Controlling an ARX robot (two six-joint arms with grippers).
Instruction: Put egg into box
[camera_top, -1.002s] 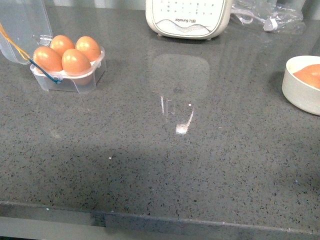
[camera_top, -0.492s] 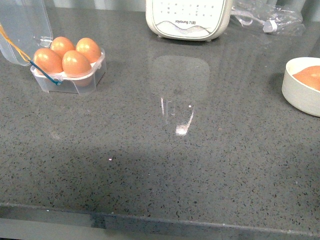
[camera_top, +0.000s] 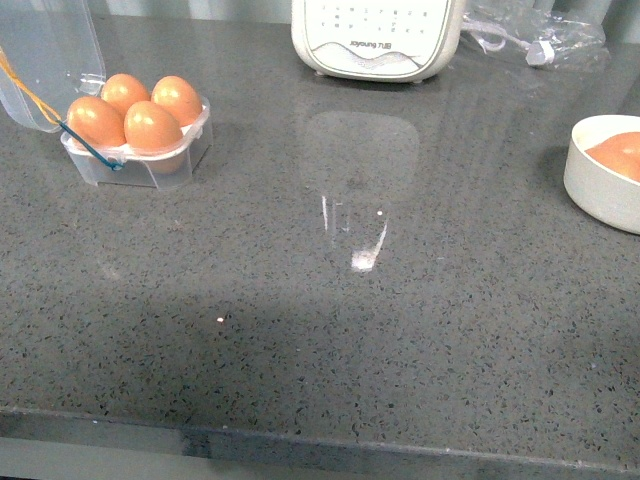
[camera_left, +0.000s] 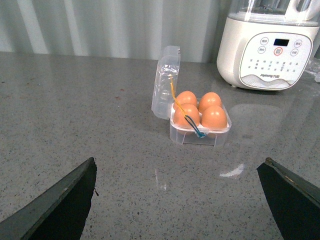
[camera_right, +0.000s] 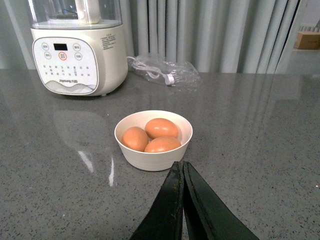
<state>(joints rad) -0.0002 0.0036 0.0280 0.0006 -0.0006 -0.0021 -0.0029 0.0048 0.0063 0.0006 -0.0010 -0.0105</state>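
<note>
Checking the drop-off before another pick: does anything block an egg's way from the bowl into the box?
The lid stands open, but all four cells of the box already hold eggs, so no free cell shows.

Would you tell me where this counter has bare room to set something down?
Bare counter spreads between the box and the bowl, in front of the blender. It is crowded in the box, all four cells filled, and in the bowl.
</note>
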